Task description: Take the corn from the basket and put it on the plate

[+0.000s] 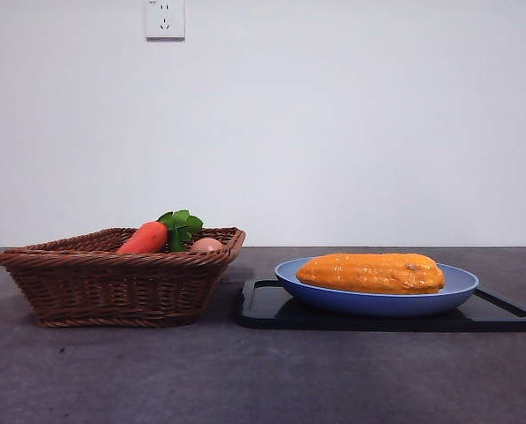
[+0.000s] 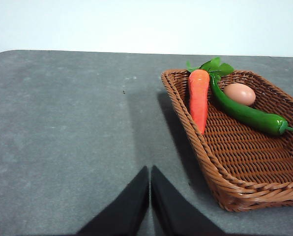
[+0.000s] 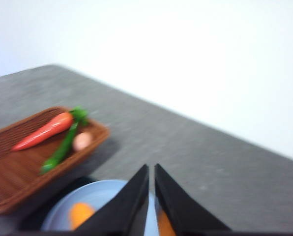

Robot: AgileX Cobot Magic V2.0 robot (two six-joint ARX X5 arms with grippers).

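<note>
The orange-yellow corn point(image 1: 371, 273) lies lengthwise on the light-blue plate point(image 1: 457, 284), which rests on a black tray. The brown wicker basket point(image 1: 104, 287) stands to the left of it and holds no corn. In the left wrist view my left gripper point(image 2: 150, 173) is shut and empty over bare table beside the basket point(image 2: 225, 182). In the blurred right wrist view my right gripper point(image 3: 151, 171) is shut and empty, high above the plate point(image 3: 100, 194), with the corn point(image 3: 80, 213) partly hidden behind its jaws. Neither arm shows in the front view.
In the basket lie a red-orange carrot with green leaves point(image 2: 199, 97), a green chili pepper point(image 2: 249, 115) and a brown egg point(image 2: 239, 93). A flat black tray point(image 1: 272, 305) sits under the plate. Behind the grey table stands a white wall with a socket point(image 1: 164, 18).
</note>
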